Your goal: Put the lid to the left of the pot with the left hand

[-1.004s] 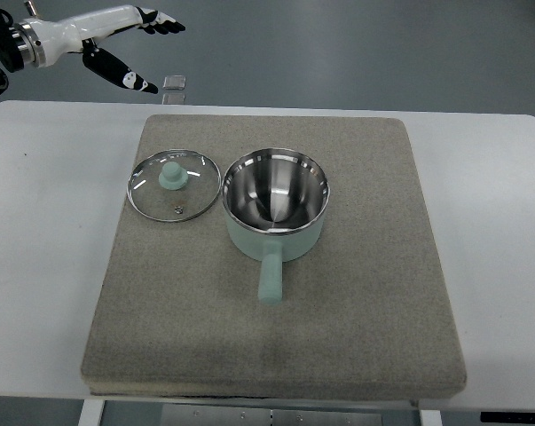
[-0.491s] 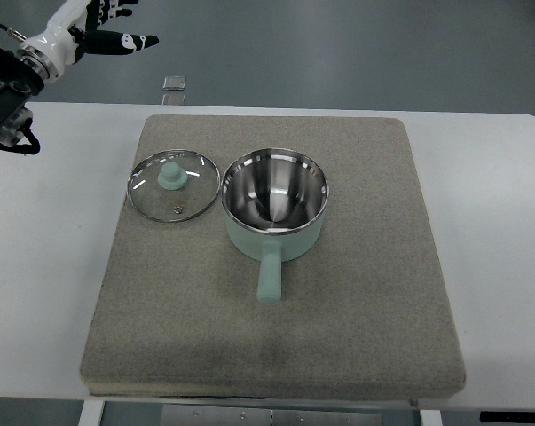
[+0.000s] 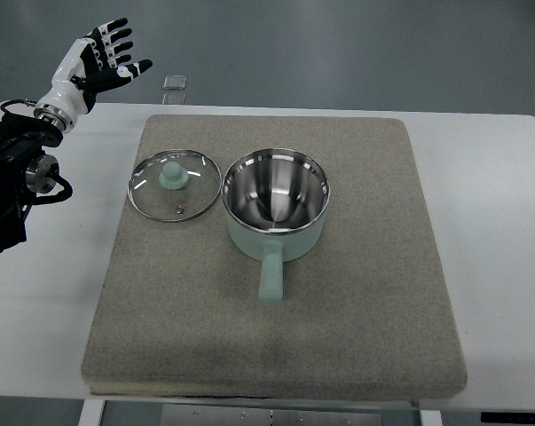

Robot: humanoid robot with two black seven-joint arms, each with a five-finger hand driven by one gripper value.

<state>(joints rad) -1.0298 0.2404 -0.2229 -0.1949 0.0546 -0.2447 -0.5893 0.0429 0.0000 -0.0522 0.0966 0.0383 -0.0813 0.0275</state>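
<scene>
The glass lid [image 3: 174, 185] with its mint knob lies flat on the grey mat [image 3: 356, 302], just left of the mint pot [image 3: 275, 206], rims nearly touching. The pot's handle points toward the camera. The left hand [image 3: 97, 60] hovers beyond the white tabletop [image 3: 45, 293], fingers spread, holding nothing; its arm is cut off at the left edge.

One pot [image 3: 275, 206], one lid [image 3: 174, 184], one mat [image 3: 338, 293], one hand [image 3: 97, 59].
</scene>
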